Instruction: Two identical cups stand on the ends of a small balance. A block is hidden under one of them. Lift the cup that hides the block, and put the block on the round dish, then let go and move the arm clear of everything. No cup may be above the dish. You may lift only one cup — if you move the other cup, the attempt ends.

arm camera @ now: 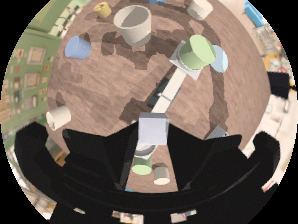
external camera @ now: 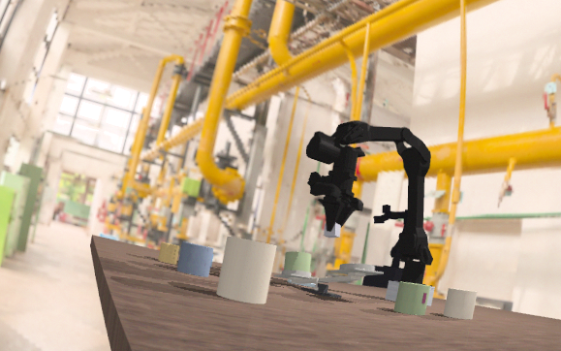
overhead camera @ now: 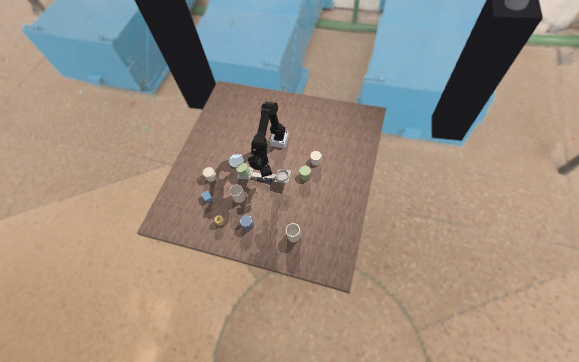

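My gripper [overhead camera: 266, 175] [external camera: 333, 227] [arm camera: 152, 125] is shut on a small pale grey block [external camera: 332, 231] [arm camera: 153, 128] and holds it in the air above the balance [overhead camera: 255, 175] [arm camera: 170, 91]. A green cup [overhead camera: 242, 171] [external camera: 297, 262] [arm camera: 196, 52] stands on the balance's left end. The right end pan [overhead camera: 282, 175] [external camera: 357, 268] is bare. A like green cup [overhead camera: 305, 173] [external camera: 412, 297] stands on the table to the right of the balance. The round light blue dish [overhead camera: 235, 160] [arm camera: 220, 62] lies just behind the cup on the balance.
Around the balance on the brown table [overhead camera: 328, 210] stand a grey open cup [overhead camera: 237, 192] [arm camera: 133, 23], cream cylinders [overhead camera: 209, 173] [overhead camera: 316, 158], a cream cup [overhead camera: 293, 232] [external camera: 246, 269], a blue cylinder [overhead camera: 246, 222] [external camera: 195, 258], a blue cube [overhead camera: 207, 196] and a yellow ring [overhead camera: 219, 220].
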`<state>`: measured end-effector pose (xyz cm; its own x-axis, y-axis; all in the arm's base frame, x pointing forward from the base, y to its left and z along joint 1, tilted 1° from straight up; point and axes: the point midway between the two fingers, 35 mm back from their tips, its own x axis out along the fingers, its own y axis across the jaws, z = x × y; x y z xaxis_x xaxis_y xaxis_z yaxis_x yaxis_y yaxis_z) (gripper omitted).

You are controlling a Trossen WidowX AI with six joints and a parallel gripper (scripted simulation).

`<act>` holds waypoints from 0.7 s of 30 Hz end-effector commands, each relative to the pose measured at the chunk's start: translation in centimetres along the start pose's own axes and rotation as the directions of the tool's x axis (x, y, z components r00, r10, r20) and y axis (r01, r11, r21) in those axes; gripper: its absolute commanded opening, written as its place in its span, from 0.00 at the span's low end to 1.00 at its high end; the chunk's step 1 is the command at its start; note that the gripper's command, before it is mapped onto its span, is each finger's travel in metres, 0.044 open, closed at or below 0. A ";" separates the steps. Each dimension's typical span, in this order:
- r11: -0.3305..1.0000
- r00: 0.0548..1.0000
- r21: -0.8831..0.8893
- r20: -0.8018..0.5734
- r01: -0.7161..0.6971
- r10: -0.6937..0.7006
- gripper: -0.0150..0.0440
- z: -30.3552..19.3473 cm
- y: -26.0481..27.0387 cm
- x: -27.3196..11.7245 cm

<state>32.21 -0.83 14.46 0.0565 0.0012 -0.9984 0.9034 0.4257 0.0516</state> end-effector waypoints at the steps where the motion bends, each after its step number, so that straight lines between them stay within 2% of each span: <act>1: 1.000 1.000 -0.004 0.000 0.001 -0.001 0.25 2.3 -1.1 0.8; 21: 0.998 0.999 -0.062 0.038 -0.007 0.010 0.25 12.3 -9.4 3.8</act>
<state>29.78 -14.64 11.12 0.0871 -0.0306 -0.9957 0.8794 0.4721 0.0624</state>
